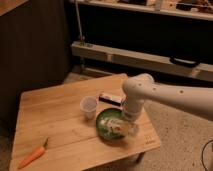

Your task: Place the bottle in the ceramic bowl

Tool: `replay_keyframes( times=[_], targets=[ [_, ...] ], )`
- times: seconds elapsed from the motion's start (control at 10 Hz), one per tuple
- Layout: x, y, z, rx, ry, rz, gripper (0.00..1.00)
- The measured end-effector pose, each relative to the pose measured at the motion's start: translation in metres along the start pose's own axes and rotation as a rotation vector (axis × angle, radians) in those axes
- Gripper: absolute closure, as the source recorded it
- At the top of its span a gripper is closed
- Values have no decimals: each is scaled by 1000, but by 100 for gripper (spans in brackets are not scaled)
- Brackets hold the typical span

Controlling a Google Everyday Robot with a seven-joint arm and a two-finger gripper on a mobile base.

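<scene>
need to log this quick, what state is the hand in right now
Hand: low over the right rim of the round glossy green ceramic bowl; grip state cannot be told.

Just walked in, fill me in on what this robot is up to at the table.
The robot's arm reaches in from the right over a wooden table, with its gripper down at the right edge of the ceramic bowl. No bottle can be made out in the bowl, so whether the placing is done cannot be told. A translucent plastic cup stands just left of the bowl, a small dark flat object lies behind it, and a carrot sits near the front left corner.
</scene>
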Motion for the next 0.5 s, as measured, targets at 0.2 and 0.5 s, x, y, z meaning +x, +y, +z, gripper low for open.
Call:
replay_keyframes(
  times=[0.2,0.5],
  targets=[
    [-19,-5,8,-14,32,44,20],
    [-22,-6,11,-21,40,61,20]
  ],
)
